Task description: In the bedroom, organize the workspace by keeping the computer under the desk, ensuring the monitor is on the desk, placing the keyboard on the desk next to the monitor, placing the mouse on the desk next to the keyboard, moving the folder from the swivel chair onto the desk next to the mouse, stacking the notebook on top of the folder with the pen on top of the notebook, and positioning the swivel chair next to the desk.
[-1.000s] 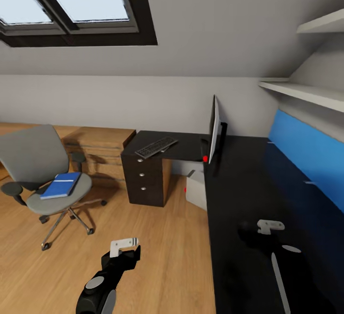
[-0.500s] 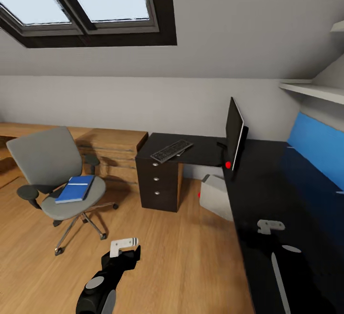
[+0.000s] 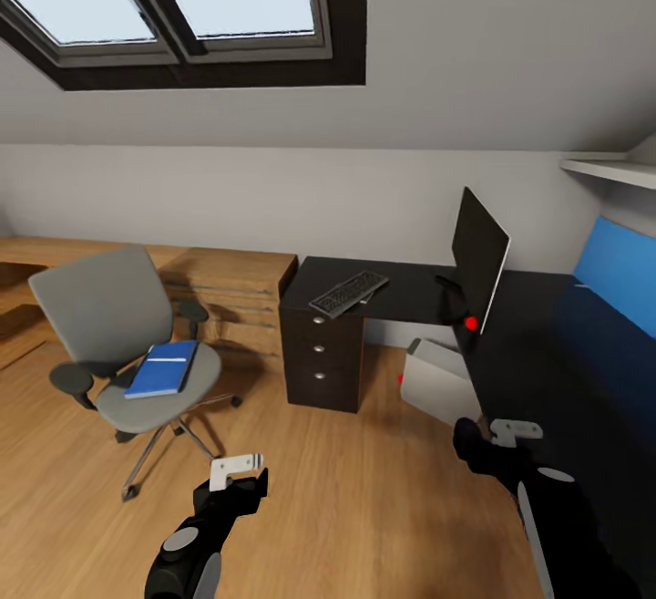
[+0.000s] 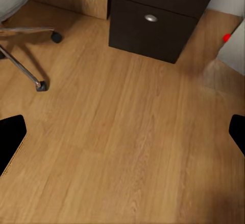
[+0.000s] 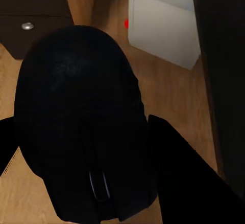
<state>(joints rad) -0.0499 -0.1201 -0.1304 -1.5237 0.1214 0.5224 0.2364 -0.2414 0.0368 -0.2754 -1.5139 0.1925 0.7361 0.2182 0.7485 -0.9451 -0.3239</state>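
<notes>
Your right gripper (image 5: 127, 147) is clamped on the mouse (image 5: 81, 127) above the floor beside the desk (image 3: 547, 353), while your left gripper (image 4: 122, 132) hangs spread wide and empty over bare floor.

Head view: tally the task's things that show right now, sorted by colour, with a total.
Black: 4, the desk, monitor, keyboard and the mouse in the right gripper
Grey or grey-white: 2, the swivel chair and computer
Blue: 1, the folder
Total: 7
</notes>
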